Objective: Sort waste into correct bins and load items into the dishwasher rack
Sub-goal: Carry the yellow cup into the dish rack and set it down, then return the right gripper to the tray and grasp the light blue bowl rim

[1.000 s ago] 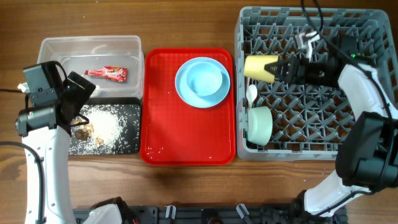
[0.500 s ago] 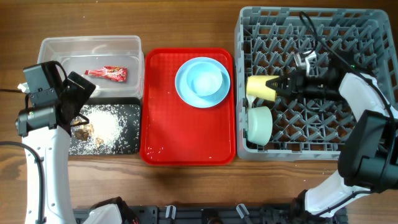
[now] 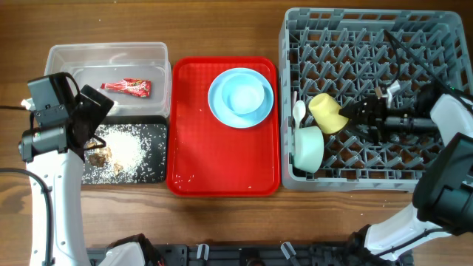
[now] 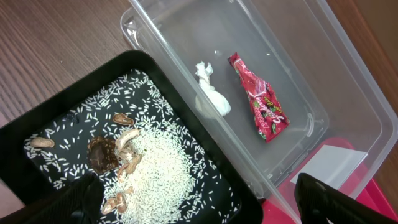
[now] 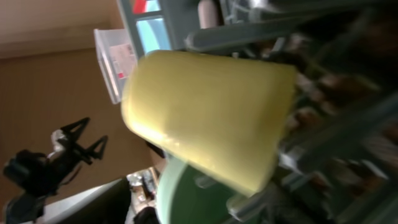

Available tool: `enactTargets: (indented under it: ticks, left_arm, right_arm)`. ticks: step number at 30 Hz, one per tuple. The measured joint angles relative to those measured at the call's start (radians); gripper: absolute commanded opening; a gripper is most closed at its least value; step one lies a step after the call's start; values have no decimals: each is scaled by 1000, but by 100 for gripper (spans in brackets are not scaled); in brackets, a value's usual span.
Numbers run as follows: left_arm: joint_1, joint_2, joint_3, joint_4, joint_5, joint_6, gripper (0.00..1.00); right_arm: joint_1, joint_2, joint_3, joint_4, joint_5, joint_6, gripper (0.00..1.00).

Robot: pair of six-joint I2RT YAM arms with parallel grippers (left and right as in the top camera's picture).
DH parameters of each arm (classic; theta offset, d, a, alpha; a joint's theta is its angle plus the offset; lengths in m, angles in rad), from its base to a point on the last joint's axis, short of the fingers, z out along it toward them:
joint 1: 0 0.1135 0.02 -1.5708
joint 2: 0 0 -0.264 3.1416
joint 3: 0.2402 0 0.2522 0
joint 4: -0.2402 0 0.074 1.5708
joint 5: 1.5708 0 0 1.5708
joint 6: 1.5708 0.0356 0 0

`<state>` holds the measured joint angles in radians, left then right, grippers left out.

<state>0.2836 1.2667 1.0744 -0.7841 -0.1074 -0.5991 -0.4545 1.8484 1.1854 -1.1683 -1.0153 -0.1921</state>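
Your left claw (image 4: 196, 186) is open wide above the black tray (image 3: 157, 174). Only its two dark finger ends show, cut off at the bottom of the wrist picture. The rice (image 3: 127, 148) and the brown food bits (image 4: 102, 154) lie in that tray. Above it in the picture is the clear tub (image 3: 55, 55), with the red wrapper (image 3: 127, 86) and the white scrap (image 4: 211, 99) inside. From above, your arm hides the scrap.

In the middle, the light-blue bowl (image 3: 244, 94) sits on the light-blue plate (image 3: 218, 103), at the top of the red tray (image 3: 222, 162).

On the right, the yellow cup (image 3: 327, 113) leans in the grey rack (image 3: 369, 29), just beside the white spoon (image 3: 298, 112) and above the mint-green bowl (image 3: 307, 148). Your right claw (image 3: 356, 115) is just right of the cup, jaws apart and not on it. Its wrist picture is blurry, and the cup fills the middle of it.

A second ago the right claw held the cup on its side, higher up the rack. Your left arm has not moved.

It all sits on a brown wooden table (image 3: 222, 29).
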Motion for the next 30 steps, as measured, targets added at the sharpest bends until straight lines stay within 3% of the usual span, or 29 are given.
enactTargets:
  ticks: [3, 7, 11, 12, 16, 18, 22, 23, 24, 27, 28, 30]
  left_arm:
    - [0, 0, 0, -1, 0, 0, 100]
    - [0, 0, 0, -1, 0, 0, 100]
    - [0, 0, 0, 0, 0, 0, 100]
    - [0, 0, 0, -1, 0, 0, 100]
    - [0, -1, 0, 1, 0, 0, 100]
    - [0, -1, 0, 0, 0, 0, 100]
    - [0, -1, 0, 0, 0, 0, 100]
    - [0, -1, 0, 0, 0, 0, 100]
    - [0, -1, 0, 0, 0, 0, 100]
    - [0, -1, 0, -1, 0, 0, 100]
    - [0, -1, 0, -1, 0, 0, 100]
    - [0, -1, 0, 0, 0, 0, 100]
  right_arm:
    - [-21, -64, 1, -19, 72, 8, 100]
    - [-5, -309, 65, 6, 230, 99, 100]
    - [173, -502, 232, 6, 463, 176, 100]
    - [328, -526, 341, -5, 554, 192, 100]
    - [708, -409, 604, 0, 730, 249, 100]
    - [866, -240, 738, 10, 803, 264, 100]
    - [1016, 32, 772, 71, 916, 279, 100]
    - [1030, 90, 772, 93, 916, 280, 91]
    - [1037, 159, 773, 112, 912, 282, 70]
    - [1037, 278, 773, 139, 903, 290, 30]
    - [1037, 316, 773, 147, 893, 293, 20]
    - [1037, 375, 773, 156, 878, 297, 20]
